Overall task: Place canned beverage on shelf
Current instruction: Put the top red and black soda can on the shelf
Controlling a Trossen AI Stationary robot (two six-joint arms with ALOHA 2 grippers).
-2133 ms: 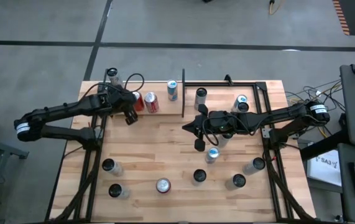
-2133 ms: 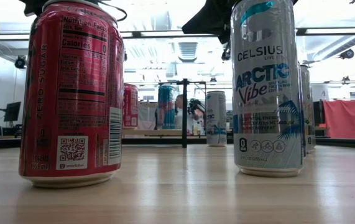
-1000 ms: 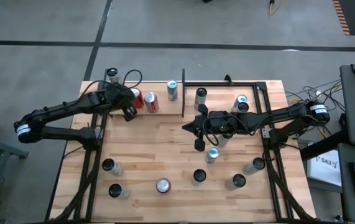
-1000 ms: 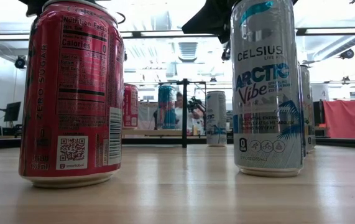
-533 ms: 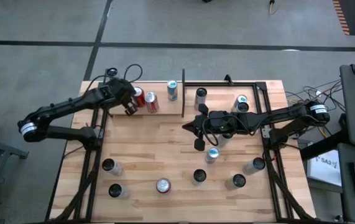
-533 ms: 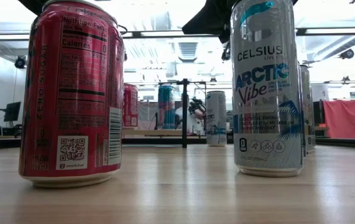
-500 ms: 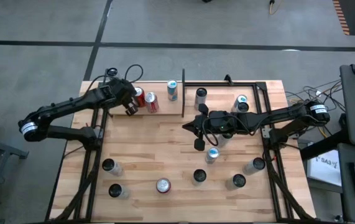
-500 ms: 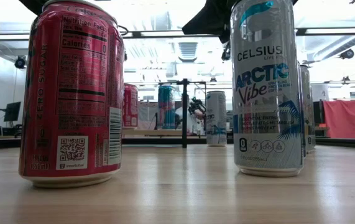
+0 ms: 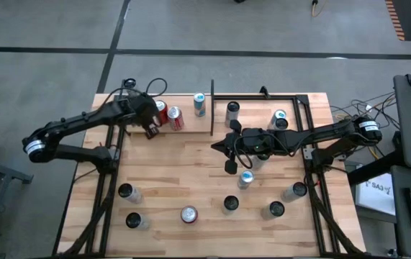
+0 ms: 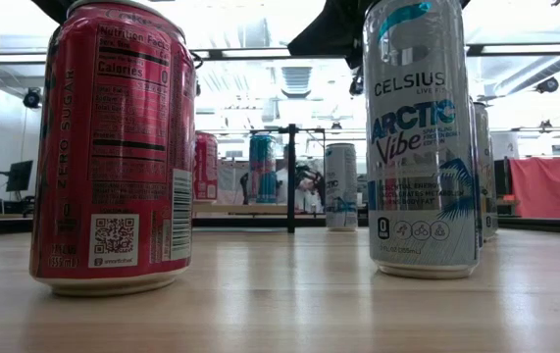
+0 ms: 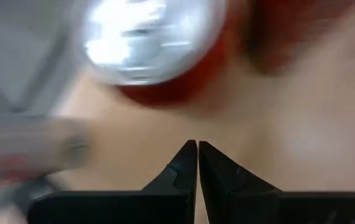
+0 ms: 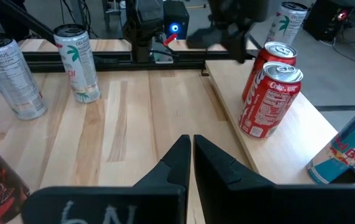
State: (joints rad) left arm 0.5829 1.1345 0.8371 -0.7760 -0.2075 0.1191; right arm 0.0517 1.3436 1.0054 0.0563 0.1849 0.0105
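Left gripper hovering over the far-left part of the counter, jaws shut tight on nothing, right next to two red soda cans standing on the pale plywood shelf. Blue-and-silver can up there too (just beside the black upright rod). Right gripper parked mid-counter, jaws closed and empty, with a Celsius can just beside it. More cans scattered along the near edge, including a red one close to the low camera.
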